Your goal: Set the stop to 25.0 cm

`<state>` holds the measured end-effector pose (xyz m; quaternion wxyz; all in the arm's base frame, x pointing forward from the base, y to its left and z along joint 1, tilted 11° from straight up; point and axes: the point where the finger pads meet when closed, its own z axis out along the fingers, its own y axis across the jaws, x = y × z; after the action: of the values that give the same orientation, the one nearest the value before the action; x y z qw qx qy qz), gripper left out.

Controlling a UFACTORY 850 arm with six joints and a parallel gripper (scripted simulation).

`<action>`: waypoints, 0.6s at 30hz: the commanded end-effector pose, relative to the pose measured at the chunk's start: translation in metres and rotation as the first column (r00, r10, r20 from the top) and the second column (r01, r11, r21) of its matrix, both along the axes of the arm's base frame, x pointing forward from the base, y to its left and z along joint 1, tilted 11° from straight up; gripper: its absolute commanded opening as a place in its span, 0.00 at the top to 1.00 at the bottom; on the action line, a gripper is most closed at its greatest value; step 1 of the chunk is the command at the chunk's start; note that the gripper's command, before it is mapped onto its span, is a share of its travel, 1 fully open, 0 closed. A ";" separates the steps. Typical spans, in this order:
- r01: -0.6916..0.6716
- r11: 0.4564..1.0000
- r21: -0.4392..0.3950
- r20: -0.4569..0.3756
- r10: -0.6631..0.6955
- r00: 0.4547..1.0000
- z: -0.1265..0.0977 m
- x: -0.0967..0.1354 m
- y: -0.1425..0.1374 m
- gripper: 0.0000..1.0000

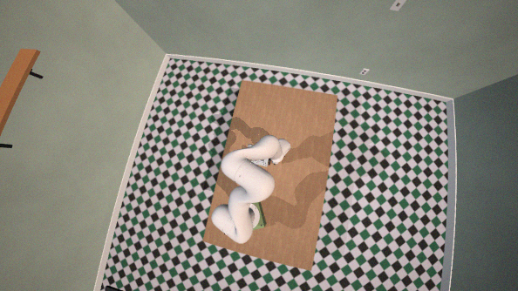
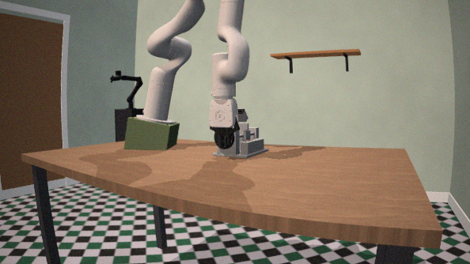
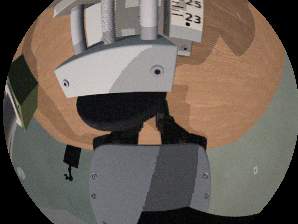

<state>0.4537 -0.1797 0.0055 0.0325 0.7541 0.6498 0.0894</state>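
Note:
A grey stop mechanism (image 2: pixel 245 141) stands on the wooden table, with a black handwheel (image 2: pixel 224 134) at its near end. My gripper (image 2: pixel 224 130) comes down from above and is shut on the handwheel. In the wrist view the black handwheel (image 3: pixel 116 111) sits between my dark fingers, below the grey end plate (image 3: pixel 116 72). A white scale (image 3: pixel 185 4) with the numbers 23 to 25 runs along the right side of the mechanism. A small black dot sits just below the 23. In the overhead view my arm (image 1: pixel 248 176) covers most of the mechanism.
My arm stands on a green base block (image 2: pixel 151 133) at the table's back left. A black stand (image 2: pixel 128 104) is behind the table. A wooden shelf (image 2: pixel 316 54) hangs on the far wall.

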 end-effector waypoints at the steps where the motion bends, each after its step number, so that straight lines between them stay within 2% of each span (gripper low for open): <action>1: 0.000 1.000 0.000 0.000 0.000 1.000 0.001 0.000 0.000 0.94; 18: 0.000 1.000 0.000 0.000 0.000 1.000 0.003 0.001 -0.001 0.94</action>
<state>0.4541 -0.1800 0.0080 0.0327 0.7541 0.6498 0.0894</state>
